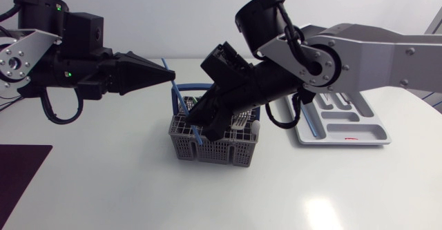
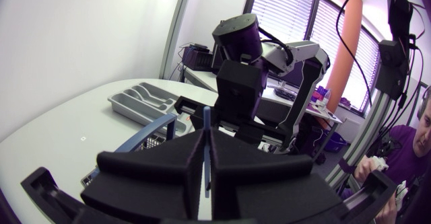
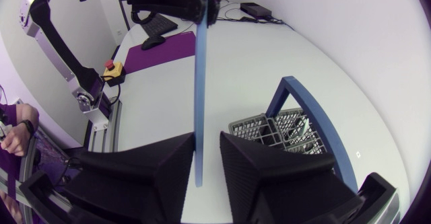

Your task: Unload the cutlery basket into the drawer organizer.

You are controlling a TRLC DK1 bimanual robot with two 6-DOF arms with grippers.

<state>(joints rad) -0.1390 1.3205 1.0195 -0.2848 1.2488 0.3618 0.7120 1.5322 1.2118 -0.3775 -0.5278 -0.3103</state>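
Table (image 1: 103, 188) mid-task: left gripper (image 2: 206, 135) pinches a blue utensil (image 3: 200, 83), right gripper (image 3: 207, 138) spread around it, basket (image 1: 207, 150) apparently not yet emptied.

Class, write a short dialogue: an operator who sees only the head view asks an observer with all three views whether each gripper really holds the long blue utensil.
Operator: From above, the left gripper meets the blue utensil at its tip. Is it clamped?
Observer: Yes. The left wrist view shows both its fingers pressed on the utensil from two sides.
Operator: The right gripper is clearly visible from above. Is it shut on the utensil too?
Observer: No. In the right wrist view the utensil runs between its fingers, but there is a clear gap to one finger, so it is open.
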